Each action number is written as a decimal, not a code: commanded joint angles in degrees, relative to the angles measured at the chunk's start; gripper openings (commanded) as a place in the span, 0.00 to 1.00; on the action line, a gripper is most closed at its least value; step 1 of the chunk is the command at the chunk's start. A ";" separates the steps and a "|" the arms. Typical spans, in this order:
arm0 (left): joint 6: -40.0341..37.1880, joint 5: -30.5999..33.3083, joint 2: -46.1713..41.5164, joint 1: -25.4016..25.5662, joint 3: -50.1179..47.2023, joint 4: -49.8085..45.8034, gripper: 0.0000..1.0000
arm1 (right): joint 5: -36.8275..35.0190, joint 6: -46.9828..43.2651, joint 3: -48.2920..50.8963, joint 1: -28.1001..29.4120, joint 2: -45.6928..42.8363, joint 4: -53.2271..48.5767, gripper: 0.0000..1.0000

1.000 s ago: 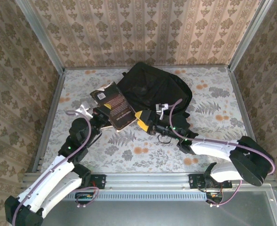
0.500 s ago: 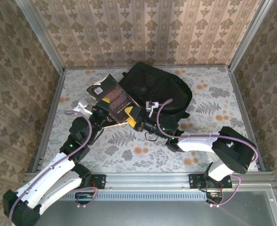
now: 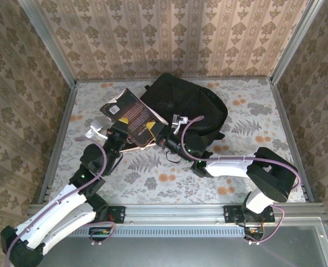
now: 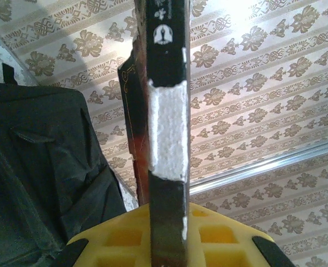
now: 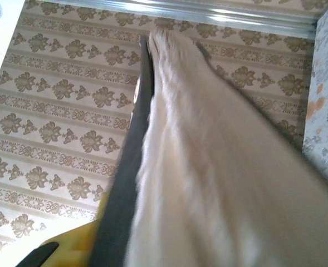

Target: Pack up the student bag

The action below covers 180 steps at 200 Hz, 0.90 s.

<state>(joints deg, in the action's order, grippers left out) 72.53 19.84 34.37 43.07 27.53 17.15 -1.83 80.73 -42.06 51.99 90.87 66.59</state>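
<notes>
The student bag [image 3: 189,105] lies at the far middle of the table [image 3: 253,111], with a dark-covered book [image 3: 135,117] held tilted just beside its left flank, not yet inside. The left gripper [image 3: 119,133] pinches the book's spine and the right gripper [image 3: 159,132] its page edge. Packing looks barely begun.

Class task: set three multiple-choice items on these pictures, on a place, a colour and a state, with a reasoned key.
1. Where does the student bag lie? A far middle of the table; B near left corner; C near right corner.
2. Its colour? A red; B black; C white.
3. The left gripper is: A open, empty; B open over the bag; C shut on the book.
Key: 1 A, it sits near the back wall; 2 B, black fabric; 3 C, yellow fingers clamp the book.
</notes>
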 commanded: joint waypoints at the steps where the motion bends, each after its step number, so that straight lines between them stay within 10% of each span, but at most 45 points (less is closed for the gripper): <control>1: 1.54 1.40 -2.67 1.08 -2.20 1.41 0.00 | -3.14 -1.81 -1.19 -1.76 0.14 0.78 0.32; 52: 0.33 1.72 -3.56 2.54 -3.45 -1.77 0.00 | -1.32 -3.89 -1.93 -2.04 -1.26 -1.78 0.00; 86: -4.82 1.27 -4.55 2.63 -2.28 -5.96 0.45 | -3.29 -7.84 0.97 -2.89 -7.25 -8.52 0.00; 120: -16.71 -0.09 -2.58 2.48 3.35 -14.40 0.58 | -5.19 -13.46 4.50 -7.60 -19.19 -24.19 0.00; 180: -47.39 -14.16 30.38 1.76 36.53 -36.78 0.72 | -16.46 -26.23 6.83 -18.81 -45.77 -64.67 0.00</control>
<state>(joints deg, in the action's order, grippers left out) 42.37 13.26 52.84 44.95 53.06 -7.35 -10.85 61.78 -36.64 36.67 53.65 17.89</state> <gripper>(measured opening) 0.695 0.162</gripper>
